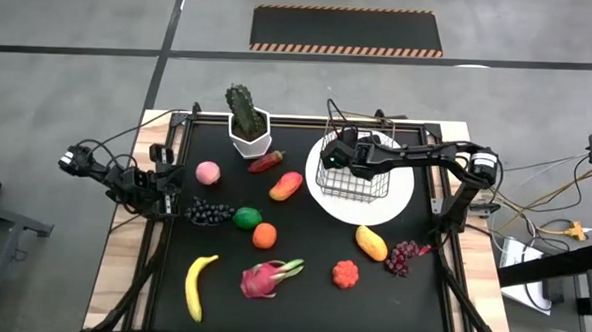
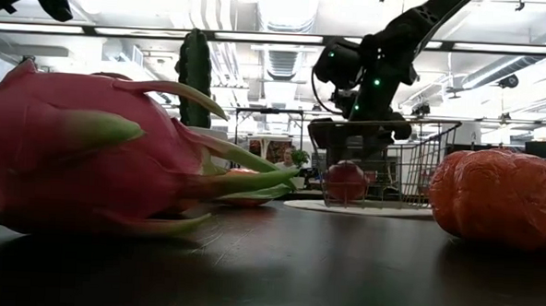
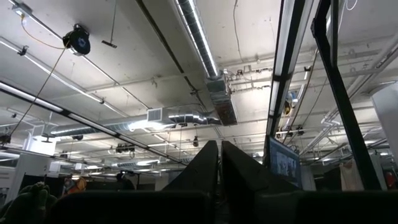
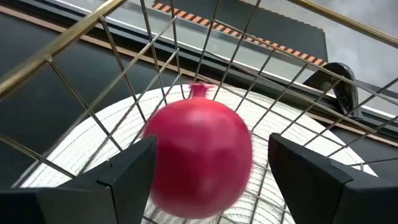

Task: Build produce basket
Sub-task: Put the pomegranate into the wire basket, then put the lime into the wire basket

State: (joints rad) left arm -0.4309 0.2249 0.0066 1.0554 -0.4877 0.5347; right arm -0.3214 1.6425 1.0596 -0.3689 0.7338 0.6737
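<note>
The silver wire basket (image 1: 354, 177) stands on a round white plate (image 1: 399, 203) at the table's far right. A red pomegranate (image 4: 199, 155) lies on the basket's floor (image 2: 344, 182). My right gripper (image 4: 211, 149) reaches down into the basket's top from the right (image 1: 332, 158). It is open, with one finger on either side of the pomegranate and above it. My left gripper (image 3: 219, 171) waits at the table's left edge (image 1: 150, 185), shut and pointing up at the ceiling. The other produce lies loose on the black mat.
On the mat lie a peach (image 1: 208, 172), dark grapes (image 1: 207, 213), a lime (image 1: 247, 218), an orange (image 1: 264, 236), a banana (image 1: 198, 285), a dragon fruit (image 1: 266, 278), two mangoes (image 1: 286, 186) (image 1: 371, 242) and red grapes (image 1: 404, 257). A potted cactus (image 1: 246, 119) stands at the far edge.
</note>
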